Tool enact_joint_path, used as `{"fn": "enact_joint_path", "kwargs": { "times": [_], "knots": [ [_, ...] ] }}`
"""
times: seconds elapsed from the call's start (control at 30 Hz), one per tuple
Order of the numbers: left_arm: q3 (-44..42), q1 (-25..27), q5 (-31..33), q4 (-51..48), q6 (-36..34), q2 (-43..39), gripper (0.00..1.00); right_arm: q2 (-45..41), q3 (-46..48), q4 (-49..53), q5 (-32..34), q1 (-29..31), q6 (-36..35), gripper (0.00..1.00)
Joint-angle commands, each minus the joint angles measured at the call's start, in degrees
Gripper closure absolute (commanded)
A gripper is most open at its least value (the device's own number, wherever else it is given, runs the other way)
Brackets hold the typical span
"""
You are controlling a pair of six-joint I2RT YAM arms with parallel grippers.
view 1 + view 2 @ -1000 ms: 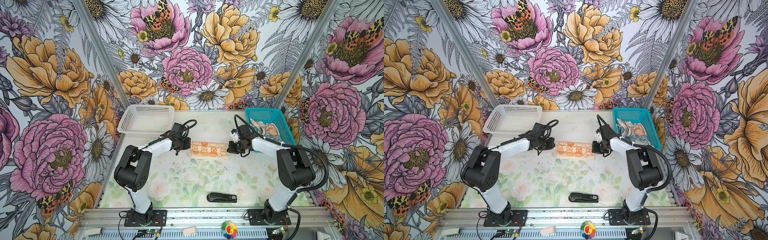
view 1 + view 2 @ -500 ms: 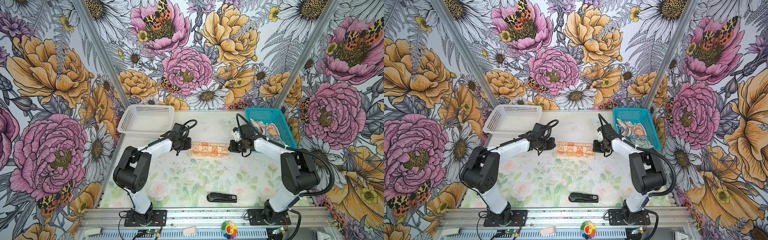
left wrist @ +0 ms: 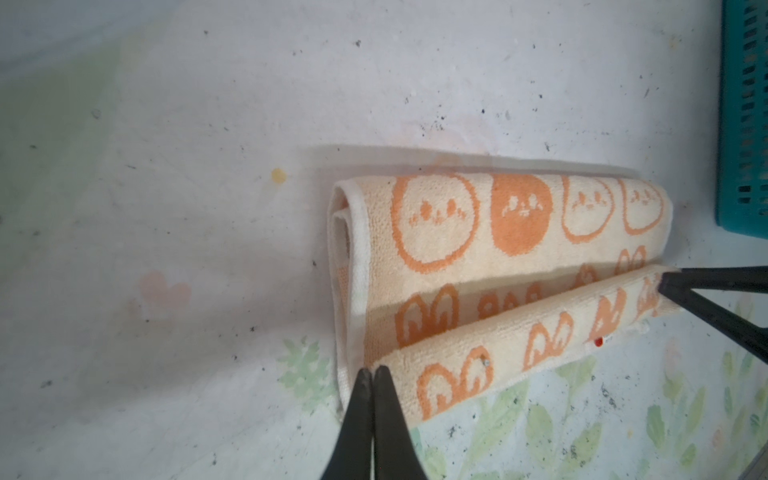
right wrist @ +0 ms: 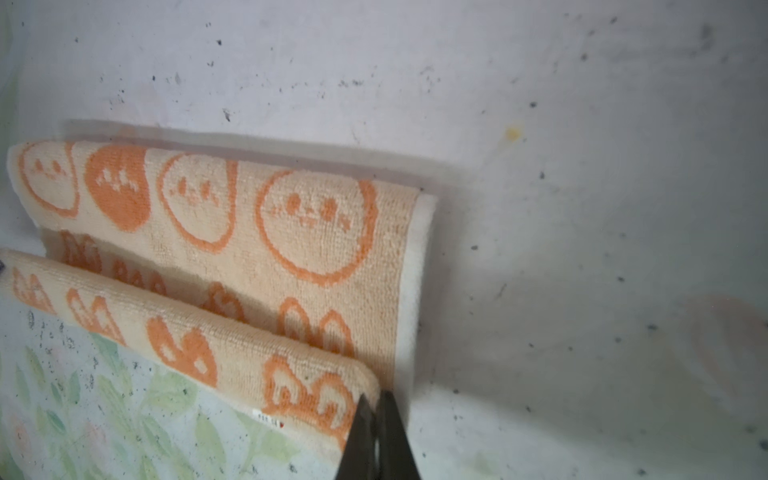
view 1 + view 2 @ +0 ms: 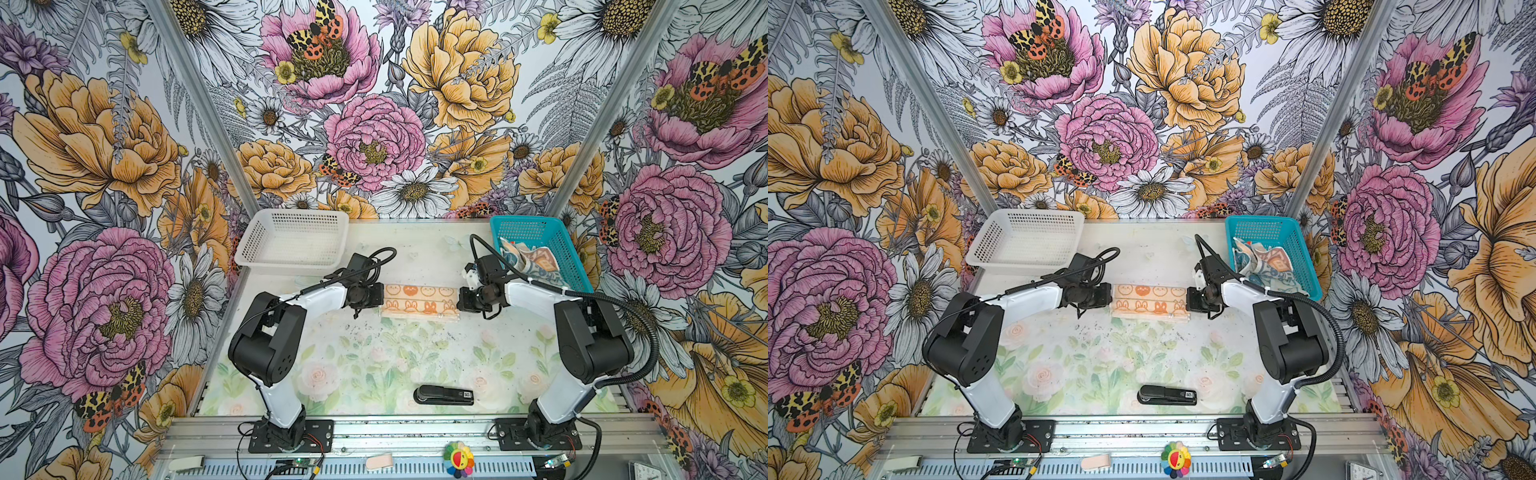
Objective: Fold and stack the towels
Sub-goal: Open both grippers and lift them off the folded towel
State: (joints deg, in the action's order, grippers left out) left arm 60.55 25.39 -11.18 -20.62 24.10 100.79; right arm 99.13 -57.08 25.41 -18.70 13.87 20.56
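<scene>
Just past the stapler [image 5: 444, 395] lies the orange towel [image 5: 419, 301], half-folded. My left gripper [image 3: 370, 372] and right gripper [image 4: 376, 397] each pinch a corner of its raised flap, so it's taut enough to fold evenly. Farther past the stapler, more towels [image 5: 528, 262] wait in the teal basket [image 5: 523, 229].

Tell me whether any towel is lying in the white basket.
No: the white basket shows only its bare perforated floor, while crumpled towels lie in the teal basket.

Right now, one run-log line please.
step: folding | left end effector: shut on orange towel corner | right end effector: shut on opposite corner
</scene>
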Motion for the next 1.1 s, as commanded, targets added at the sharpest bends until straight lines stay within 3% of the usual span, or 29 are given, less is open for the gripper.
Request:
{"fn": "enact_joint_path", "kwargs": {
  "times": [0.0, 0.03, 0.13, 0.43, 0.57, 0.7, 0.87, 1.07],
  "knots": [
    [-0.3, 0.1, 1.1, 1.1, 0.8, 1.2, 1.0, 0.6, 0.3, -1.2, 1.1, 0.3, 0.6, 0.95],
    [-0.1, 0.3, 0.9, 1.1, 0.8, 1.2, 0.91, 0.5, 0.3, -1.2, 1.1, 0.3, 0.7, 0.92],
    [0.6, 0.8, 0.6, 1.1, 0.9, 0.4, 0.77, -0.8, 0.4, -1.1, 0.6, 0.4, 0.8, 0.78],
    [3.5, 2.1, -1.5, 0.2, 4.5, -4.9, 0.01, -9.8, 0.6, -1.0, -2.3, 0.8, 4.3, 0.31],
    [5.3, 4.1, -3.9, 1.6, 8.1, -4.6, 0.01, -10.4, -0.3, -1.2, -5.1, 1.3, 7.4, 0.13],
    [4.1, 5.9, -6.1, 4.2, 11.6, -3.1, 0.01, -8.7, 0.5, -2.7, -7.1, 3.2, 9.4, 0.01],
    [-1.1, 6.2, -6.3, 7.6, 13.3, -2.3, 0.01, -6.3, 5.7, -9.6, -9.5, 4.7, 13.2, 0.01],
    [-4.8, 4.9, -6.5, 9.5, 13.0, -0.5, 0.01, -2.5, 8.0, -12.1, -8.7, 4.9, 12.5, 0.01]
  ]
}}
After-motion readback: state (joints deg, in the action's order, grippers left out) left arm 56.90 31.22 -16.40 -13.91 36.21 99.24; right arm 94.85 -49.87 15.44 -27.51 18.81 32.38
